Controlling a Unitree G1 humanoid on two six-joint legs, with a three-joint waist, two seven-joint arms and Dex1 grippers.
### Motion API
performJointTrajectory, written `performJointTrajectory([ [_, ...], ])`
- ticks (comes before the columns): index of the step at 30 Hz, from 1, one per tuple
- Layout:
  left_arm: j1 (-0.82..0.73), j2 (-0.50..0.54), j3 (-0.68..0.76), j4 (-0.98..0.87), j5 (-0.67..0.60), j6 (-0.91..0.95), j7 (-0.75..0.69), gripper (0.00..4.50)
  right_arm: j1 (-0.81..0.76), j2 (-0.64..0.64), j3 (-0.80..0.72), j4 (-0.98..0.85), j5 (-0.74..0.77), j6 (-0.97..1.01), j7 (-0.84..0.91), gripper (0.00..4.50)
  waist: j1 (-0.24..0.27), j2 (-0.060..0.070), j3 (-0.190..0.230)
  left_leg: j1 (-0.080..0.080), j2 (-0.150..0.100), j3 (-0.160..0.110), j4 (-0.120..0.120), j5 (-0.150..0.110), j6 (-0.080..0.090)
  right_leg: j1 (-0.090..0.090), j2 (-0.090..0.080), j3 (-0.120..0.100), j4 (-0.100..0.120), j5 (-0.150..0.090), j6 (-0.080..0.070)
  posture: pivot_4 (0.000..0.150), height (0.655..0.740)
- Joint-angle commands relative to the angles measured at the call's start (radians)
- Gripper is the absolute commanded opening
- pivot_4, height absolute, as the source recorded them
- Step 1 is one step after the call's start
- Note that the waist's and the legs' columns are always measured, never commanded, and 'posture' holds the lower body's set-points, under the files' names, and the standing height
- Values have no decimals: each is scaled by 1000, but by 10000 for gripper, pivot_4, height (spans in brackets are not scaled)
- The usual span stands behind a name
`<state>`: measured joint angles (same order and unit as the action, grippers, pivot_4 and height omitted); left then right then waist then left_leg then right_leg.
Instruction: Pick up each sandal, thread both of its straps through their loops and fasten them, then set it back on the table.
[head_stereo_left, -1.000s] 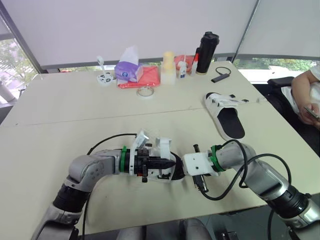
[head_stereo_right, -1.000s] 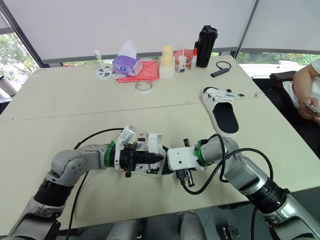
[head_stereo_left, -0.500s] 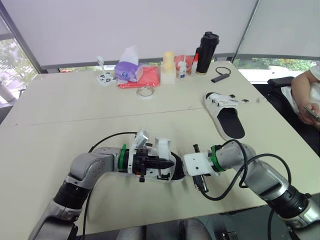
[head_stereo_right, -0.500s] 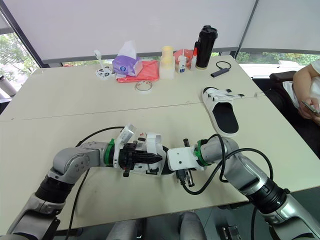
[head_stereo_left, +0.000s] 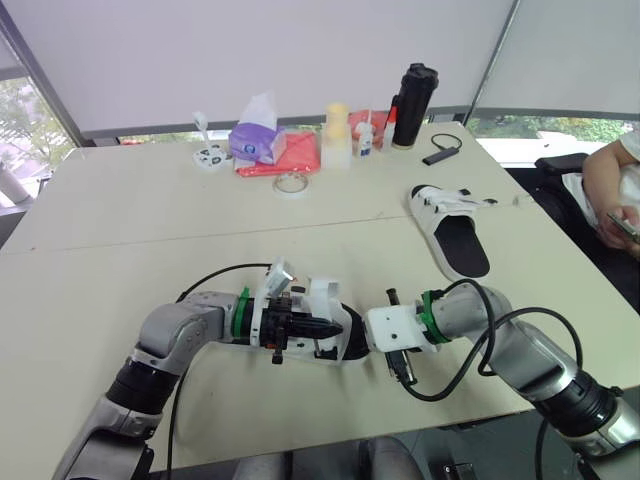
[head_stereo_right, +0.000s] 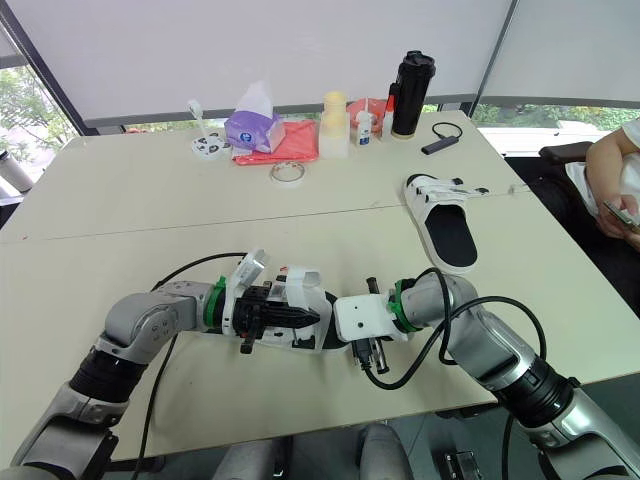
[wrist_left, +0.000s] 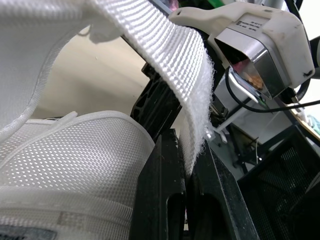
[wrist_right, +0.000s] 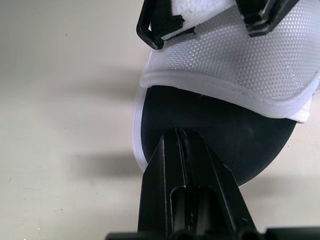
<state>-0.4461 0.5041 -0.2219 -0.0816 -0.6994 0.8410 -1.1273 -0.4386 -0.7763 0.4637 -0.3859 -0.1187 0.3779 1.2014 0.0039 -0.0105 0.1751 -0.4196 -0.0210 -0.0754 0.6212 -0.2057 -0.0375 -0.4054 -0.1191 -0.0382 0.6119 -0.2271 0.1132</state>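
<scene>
Two grippers meet at one sandal (wrist_right: 235, 65) lying near the front edge of the beige table (head_stereo_left: 150, 200). My left gripper (head_stereo_left: 323, 327) pinches its loose white strap (wrist_left: 165, 45), and my right gripper (wrist_right: 181, 134) is closed and empty, its tips against the black footbed. My left fingers cover much of the upper. Farther right lies the second sandal (head_stereo_left: 455, 235). Beyond it are a tape roll (head_stereo_left: 291, 183), a tissue pack (head_stereo_left: 258, 140) and a black flask (head_stereo_left: 413, 105) below pale blinds (head_stereo_left: 250, 50). A person's arm (head_stereo_left: 605, 190) is cut off at the right edge
</scene>
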Motion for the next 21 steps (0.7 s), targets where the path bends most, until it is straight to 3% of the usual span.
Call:
performJointTrajectory([
  [1, -11, 2, -13, 24, 34, -6, -1, 828, 15, -2, 28, 6, -18, 7, 5, 0, 0, 0, 0, 0, 0, 0, 0, 0, 0, 0, 0, 0, 0, 0, 0, 1500, 7400],
  [21, -44, 37, -46, 38, 83, -49, -140, 828, 11, 6, 28, 18, -22, 6, 3, 0, 0, 0, 0, 0, 0, 0, 0, 0, 0, 0, 0, 0, 0, 0, 0, 1500, 7400],
])
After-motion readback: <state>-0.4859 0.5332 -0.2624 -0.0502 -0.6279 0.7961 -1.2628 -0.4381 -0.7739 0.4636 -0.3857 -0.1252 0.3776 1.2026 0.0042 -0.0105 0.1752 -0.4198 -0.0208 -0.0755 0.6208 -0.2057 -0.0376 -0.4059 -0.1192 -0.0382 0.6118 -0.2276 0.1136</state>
